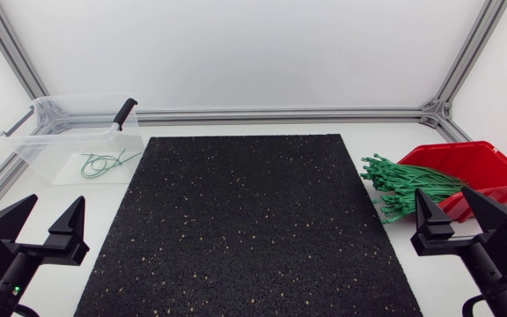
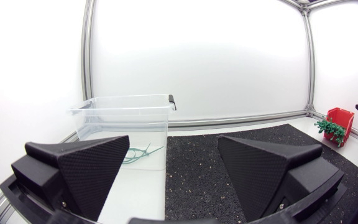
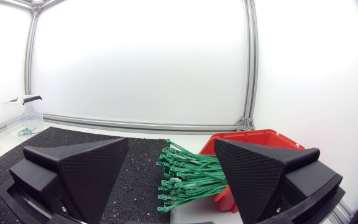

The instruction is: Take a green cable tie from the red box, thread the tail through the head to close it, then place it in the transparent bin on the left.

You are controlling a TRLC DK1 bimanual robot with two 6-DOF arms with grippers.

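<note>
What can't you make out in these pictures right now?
1. Head view: the near end of the red box is behind the right gripper, so its contents there are hidden.
2. Head view: the green ties in the transparent bin are tangled and too small to count.
3. Right wrist view: one finger covers much of the box.

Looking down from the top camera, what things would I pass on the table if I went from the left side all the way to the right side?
clear bin → black mat → green cable ties → red box. The two arms' jaws sit at the near corners and overlap these, so they are left out.
</note>
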